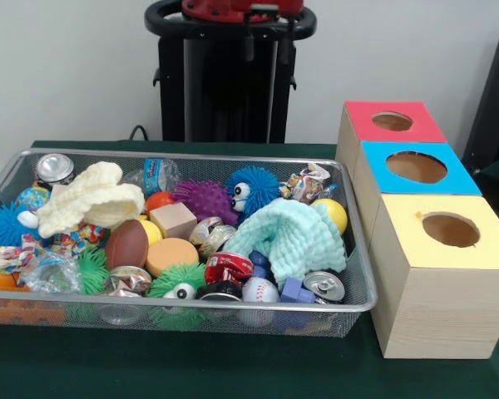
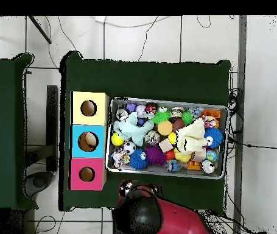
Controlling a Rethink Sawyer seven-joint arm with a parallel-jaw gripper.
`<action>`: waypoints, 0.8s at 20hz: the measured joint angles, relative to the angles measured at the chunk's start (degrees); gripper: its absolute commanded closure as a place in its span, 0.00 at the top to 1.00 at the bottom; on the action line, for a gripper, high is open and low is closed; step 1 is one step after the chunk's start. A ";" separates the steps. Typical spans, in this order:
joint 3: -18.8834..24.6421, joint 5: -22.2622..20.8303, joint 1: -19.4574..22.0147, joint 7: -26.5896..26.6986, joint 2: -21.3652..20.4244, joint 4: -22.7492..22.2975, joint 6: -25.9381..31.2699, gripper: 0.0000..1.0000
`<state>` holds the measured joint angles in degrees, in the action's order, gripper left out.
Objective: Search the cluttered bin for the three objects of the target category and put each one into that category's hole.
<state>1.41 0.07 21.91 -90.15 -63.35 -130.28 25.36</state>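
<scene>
Green cloth covers your counter (image 1: 191,370), with a pale wall behind it in the front view. On it sits the bin (image 1: 233,304), its long axis running left to right across the front view, parallel to the counter's near edge; in the overhead view the bin (image 2: 111,137) also lies lengthwise across the picture.

You have 3 wooden boxes just beside the bin's short end, lined up at right angles to its long axis: the red-topped box (image 1: 391,122), the blue-topped box (image 1: 416,167) and the yellow-topped box (image 1: 446,229), each with 1 round hole facing up. The bin itself is packed: a mint knitted cloth (image 1: 295,237), a cream knitted cloth (image 1: 91,199), a purple spiky ball (image 1: 205,200), a blue spiky ball with eyes (image 1: 254,188), a brown football (image 1: 126,244), a baseball (image 1: 259,291) and several cans.

Your arm (image 2: 143,213) is drawn back over its base at the counter's edge. You can tell from the front view that the gripper points down and stands open.
</scene>
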 measured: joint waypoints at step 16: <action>9.39 -15.52 18.94 0.00 22.09 9.02 -0.84 1.00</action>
<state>10.80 -15.45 40.85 -90.15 -41.26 -121.26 24.52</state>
